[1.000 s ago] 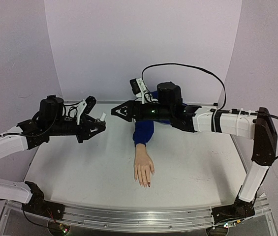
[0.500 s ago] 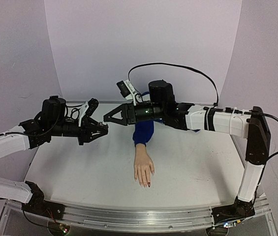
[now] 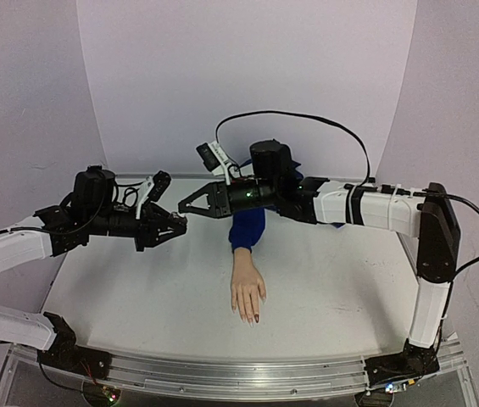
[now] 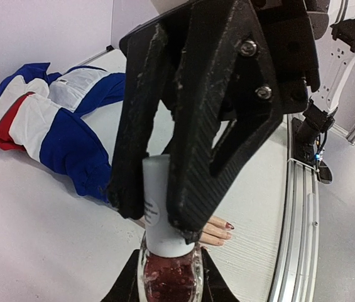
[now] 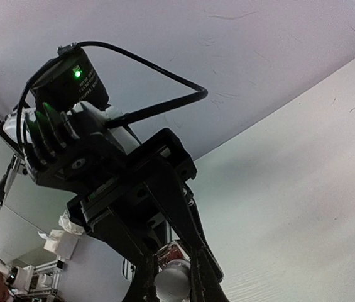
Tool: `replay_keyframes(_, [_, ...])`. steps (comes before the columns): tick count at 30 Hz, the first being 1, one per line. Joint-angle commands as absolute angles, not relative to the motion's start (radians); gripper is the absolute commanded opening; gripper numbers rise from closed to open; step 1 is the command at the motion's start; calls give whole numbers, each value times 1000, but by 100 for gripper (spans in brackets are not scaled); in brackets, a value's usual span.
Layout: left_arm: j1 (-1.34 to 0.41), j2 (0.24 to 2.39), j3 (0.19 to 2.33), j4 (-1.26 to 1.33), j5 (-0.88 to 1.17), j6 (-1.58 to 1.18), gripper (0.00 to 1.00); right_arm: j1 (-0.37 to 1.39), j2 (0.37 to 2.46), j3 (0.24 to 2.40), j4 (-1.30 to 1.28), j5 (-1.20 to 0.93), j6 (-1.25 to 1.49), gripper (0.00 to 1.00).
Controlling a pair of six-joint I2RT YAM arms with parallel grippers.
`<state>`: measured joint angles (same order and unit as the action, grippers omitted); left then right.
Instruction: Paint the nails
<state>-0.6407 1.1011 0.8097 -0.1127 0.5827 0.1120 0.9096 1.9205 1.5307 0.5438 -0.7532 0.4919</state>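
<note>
Early stage, by the look of it. The polish bottle (image 4: 168, 277) is held in the air left of centre in the top view, well apart from the mannequin hand (image 3: 247, 292). That hand lies nails-up on the worktop (image 3: 137, 292) at lower centre, its blue sleeve (image 3: 246, 227) running up toward the back.

The left fingers (image 3: 169, 224) are clamped on the bottle's dark-red glass body. The right fingers (image 3: 190, 204) are closed on the white cap (image 4: 157, 201) from the opposite side. In the left wrist view the cap sits on the bottle's neck and no brush shows. The step in hand therefore appears to be unscrewing the cap.

The nails (image 3: 251, 317) are at the lower end of the mannequin hand. One, toward the right of the fingertips, looks dark red in both the top view and the left wrist view. The others seem pale, though they are too small to be sure.

Most of the job looks to be left: free the cap with its brush, bring it down to the fingertips, and coat each bare nail
</note>
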Motion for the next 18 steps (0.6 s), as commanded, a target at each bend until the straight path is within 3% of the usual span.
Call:
replay_keyframes(1, [-644,1106,863,-71,572,104,4,918,1899,1560,583,-769,476,0])
replay_keyframes(3, [-644,1104,863,-72,538,95,24,916,1870,1528,582,-706,456,0])
replay_keyframes(5, [-644,1095,859,-74,515,95,53,914,1816,1476,579,-603,433,0])
replay_keyframes(8, [-644,1080,853,-76,480,95,85,894,1725,1368,571,-385,420,0])
replay_keyframes(9, [-644,1076,852,-77,469,94,91,886,1693,1329,564,-305,419,0])
replay_keyframes(11, [-644,1072,851,-78,450,91,98,872,1635,1260,531,-113,417,0])
replay_keyframes(12, [-644,1066,852,-80,433,89,99,851,1580,1183,481,121,418,0])
replay_keyframes(18, [-645,1054,851,-81,417,91,99,715,1492,1000,358,405,514,0])
